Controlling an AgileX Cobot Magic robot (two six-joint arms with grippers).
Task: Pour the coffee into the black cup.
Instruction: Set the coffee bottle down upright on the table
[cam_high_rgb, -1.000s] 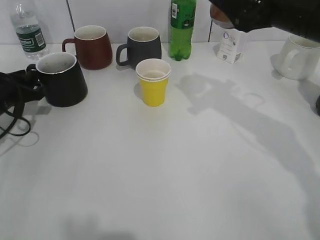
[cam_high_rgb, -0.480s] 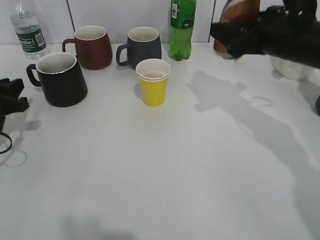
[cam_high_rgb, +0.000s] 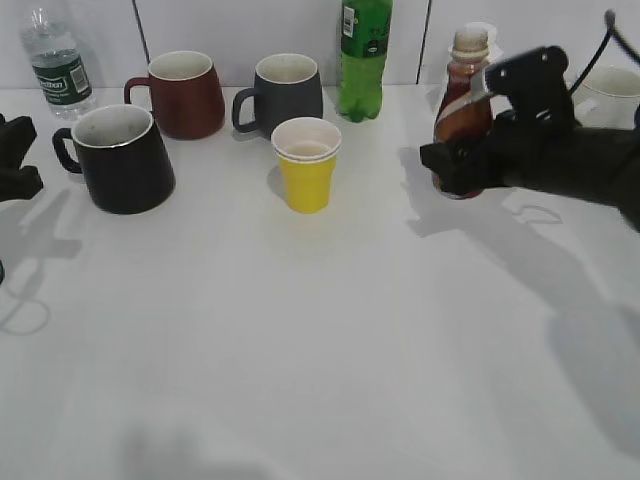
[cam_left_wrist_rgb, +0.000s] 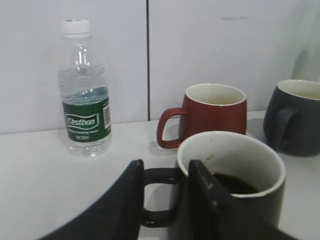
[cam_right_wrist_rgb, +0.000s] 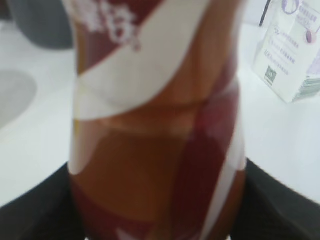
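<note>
The left gripper (cam_left_wrist_rgb: 165, 200) stood open, its fingers short of the black cup's (cam_high_rgb: 122, 158) handle, which pointed to nine o'clock. At three o'clock, the right gripper (cam_high_rgb: 455, 168) clasped the upright coffee (cam_high_rgb: 462, 105), neck toward twelve.

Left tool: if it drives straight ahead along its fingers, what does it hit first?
Probably the black cup. In the left wrist view the left tool has its fingers short of the cup's handle, so the handle, then the cup wall, comes first. It is not touching yet.
</note>
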